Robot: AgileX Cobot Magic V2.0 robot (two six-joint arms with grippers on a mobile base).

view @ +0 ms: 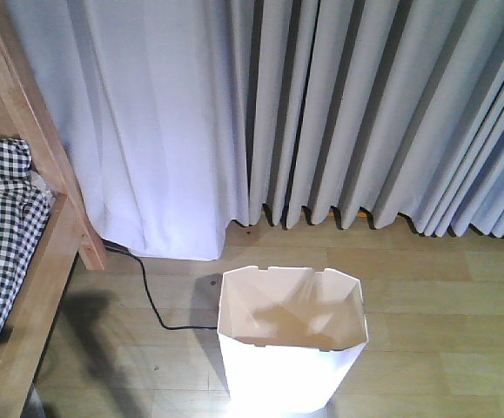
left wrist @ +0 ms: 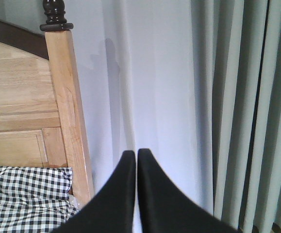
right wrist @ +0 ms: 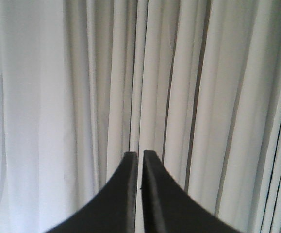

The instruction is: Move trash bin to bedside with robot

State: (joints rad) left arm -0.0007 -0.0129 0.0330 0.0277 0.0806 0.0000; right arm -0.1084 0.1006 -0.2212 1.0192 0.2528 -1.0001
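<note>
— While both grippers sit clenched on nothing, where is the trash bin [view: 291, 335]?

— Upright on the wood floor [view: 443, 331], low centre in the front view, its open rim up, to the right of the bed [view: 38, 252] with a strip of floor between.

— Which arm is nearer?

— Hard to say. The left gripper [left wrist: 133, 158] faces the bed post; the right gripper [right wrist: 139, 158] faces only curtain [right wrist: 203, 97]. Neither wrist view shows the bin, so I judge it lies below both and must go leftward.

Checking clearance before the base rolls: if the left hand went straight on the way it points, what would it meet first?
Probably the pale curtain: the shut left hand aims at it, just right of the wooden bedpost. Depth is unclear.
</note>
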